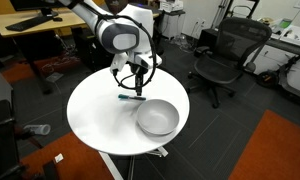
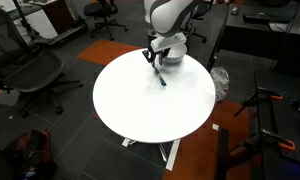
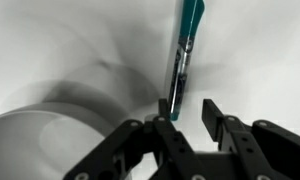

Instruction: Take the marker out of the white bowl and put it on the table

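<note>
The marker, thin and dark with a teal tint, lies on the round white table, outside the white bowl. My gripper hangs just above the marker's end, beside the bowl. In the wrist view the marker runs from the top edge down to beside one fingertip. The jaws are open and hold nothing. The bowl's rim shows at lower left and the bowl looks empty. In an exterior view the marker lies on the table below the gripper.
Black office chairs stand around the table, with another in an exterior view. A wooden desk is behind. An orange rug lies on the dark floor.
</note>
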Robot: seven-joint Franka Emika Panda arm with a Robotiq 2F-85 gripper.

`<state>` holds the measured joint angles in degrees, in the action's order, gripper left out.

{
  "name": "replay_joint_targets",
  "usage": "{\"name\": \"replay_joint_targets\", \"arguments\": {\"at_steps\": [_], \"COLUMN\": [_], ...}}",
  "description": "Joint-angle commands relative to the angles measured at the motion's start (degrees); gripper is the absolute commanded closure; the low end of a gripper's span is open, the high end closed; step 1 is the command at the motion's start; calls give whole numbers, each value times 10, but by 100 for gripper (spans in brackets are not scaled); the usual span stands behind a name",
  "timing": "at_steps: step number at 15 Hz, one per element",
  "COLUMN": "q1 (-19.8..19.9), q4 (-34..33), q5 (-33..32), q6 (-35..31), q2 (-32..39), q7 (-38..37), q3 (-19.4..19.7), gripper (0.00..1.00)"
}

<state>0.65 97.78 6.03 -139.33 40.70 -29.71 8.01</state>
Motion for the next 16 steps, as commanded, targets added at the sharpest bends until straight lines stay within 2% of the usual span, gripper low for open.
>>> {"name": "replay_joint_targets", "arguments": {"at_steps": [1,5,16], "q1": [-7,-9,-25], "q4": [-12,6,115], "q5": [11,12,-8], "q6": [-6,-8,-19], "q2": [6,-18,-154], "q7": [-15,-12,-3], "q3": [6,6,8], "gripper": [27,0,0]}}
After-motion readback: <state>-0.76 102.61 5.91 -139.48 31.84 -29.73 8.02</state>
